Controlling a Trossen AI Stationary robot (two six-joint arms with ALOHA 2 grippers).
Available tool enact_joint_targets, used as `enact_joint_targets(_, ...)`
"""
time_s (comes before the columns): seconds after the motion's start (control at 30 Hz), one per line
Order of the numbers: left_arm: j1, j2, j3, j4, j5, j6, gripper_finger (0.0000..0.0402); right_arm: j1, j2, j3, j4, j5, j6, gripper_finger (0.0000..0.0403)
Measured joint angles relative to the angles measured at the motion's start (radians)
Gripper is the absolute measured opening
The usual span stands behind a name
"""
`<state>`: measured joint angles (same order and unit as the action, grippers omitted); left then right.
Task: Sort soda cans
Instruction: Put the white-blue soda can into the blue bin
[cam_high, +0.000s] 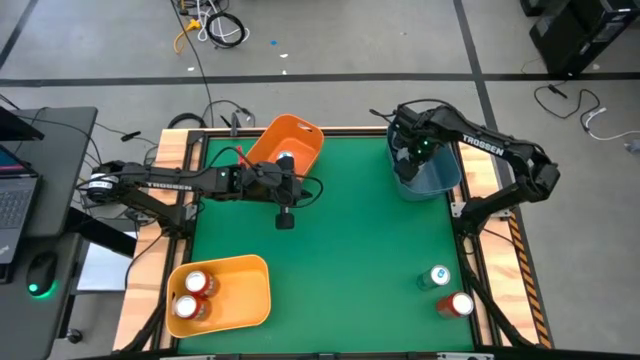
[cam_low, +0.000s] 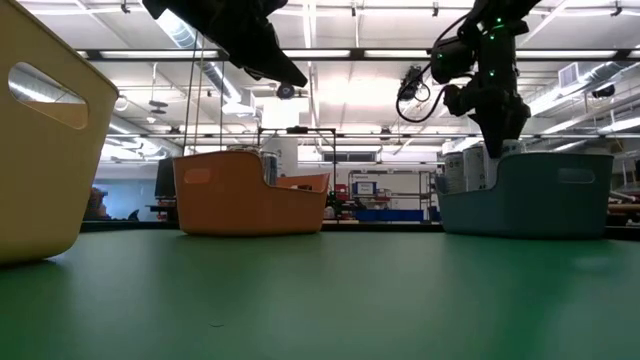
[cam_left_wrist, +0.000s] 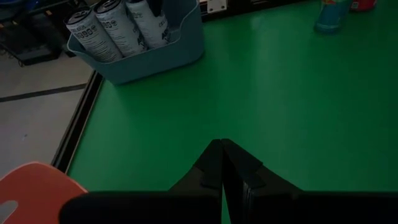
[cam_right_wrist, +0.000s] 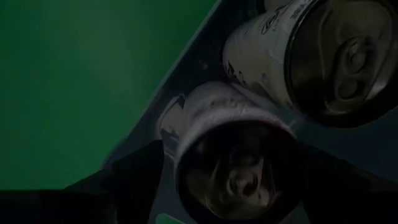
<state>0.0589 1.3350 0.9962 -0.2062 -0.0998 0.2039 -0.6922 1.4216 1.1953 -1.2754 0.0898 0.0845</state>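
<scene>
The blue bin (cam_high: 428, 175) at the far right holds three grey-white soda cans with dark print (cam_left_wrist: 87, 28). My right gripper (cam_right_wrist: 236, 177) points down into this bin, open, with one of the cans (cam_right_wrist: 233, 149) upright between its fingers. My left gripper (cam_high: 285, 218) hangs shut above the green table beside the orange bin (cam_high: 290, 140), holding nothing. Two red-orange cans (cam_high: 192, 295) stand in the yellow bin (cam_high: 240, 290). A light-blue can (cam_high: 438, 277) and a red-orange can (cam_high: 456, 305) stand on the table at the near right. My right gripper comes from above with one finger (cam_right_wrist: 134, 171) on each side of the can's top end (cam_right_wrist: 186, 124). I cannot tell whether the fingers touch the can. The can stands upright in the bin next to another can (cam_right_wrist: 323, 56).
The orange bin shows a silvery can top (cam_high: 286, 160) inside. Wooden rails (cam_high: 180, 150) frame the table. A desk with a laptop (cam_high: 15, 200) stands left of it. The middle of the green surface (cam_high: 350, 250) carries nothing.
</scene>
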Motion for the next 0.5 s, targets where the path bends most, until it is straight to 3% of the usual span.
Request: enact_joint_targets(0.5, 0.0, 0.0, 0.0, -0.002, 0.0, 0.0, 0.0006, 0.0, 0.0, 0.0, -0.05, 0.003, -0.031, 0.034)
